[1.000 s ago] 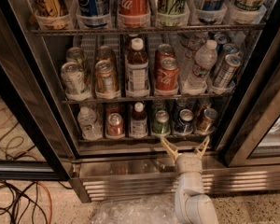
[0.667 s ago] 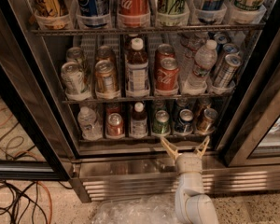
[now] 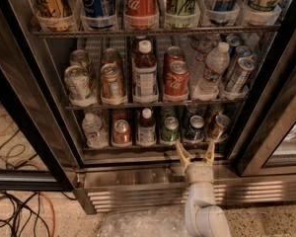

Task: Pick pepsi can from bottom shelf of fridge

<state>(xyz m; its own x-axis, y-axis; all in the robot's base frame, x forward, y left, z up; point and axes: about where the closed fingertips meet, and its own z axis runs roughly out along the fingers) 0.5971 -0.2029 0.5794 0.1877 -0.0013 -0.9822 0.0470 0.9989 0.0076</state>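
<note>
The fridge point(image 3: 34, 102) stands open with wire racks of drinks. On the bottom shelf point(image 3: 153, 144) the short dark-blue pepsi can point(image 3: 195, 128) with a silver top stands between a green can point(image 3: 170, 129) and a bronze can point(image 3: 218, 126). My gripper point(image 3: 195, 151) is open just below and in front of the pepsi can, at the shelf's front edge, fingers pointing up into the fridge. Its fingertips point(image 3: 180, 149) are spread either side of the can's lane and do not touch it.
Left on the bottom shelf stand a water bottle point(image 3: 92, 130), a red can point(image 3: 122, 131) and a dark bottle point(image 3: 146, 127). The ribbed steel grille point(image 3: 138, 194) runs below. Black door frames point(image 3: 274, 117) flank the opening. Cables point(image 3: 15, 211) lie on the floor at left, crumpled plastic point(image 3: 138, 226) in front.
</note>
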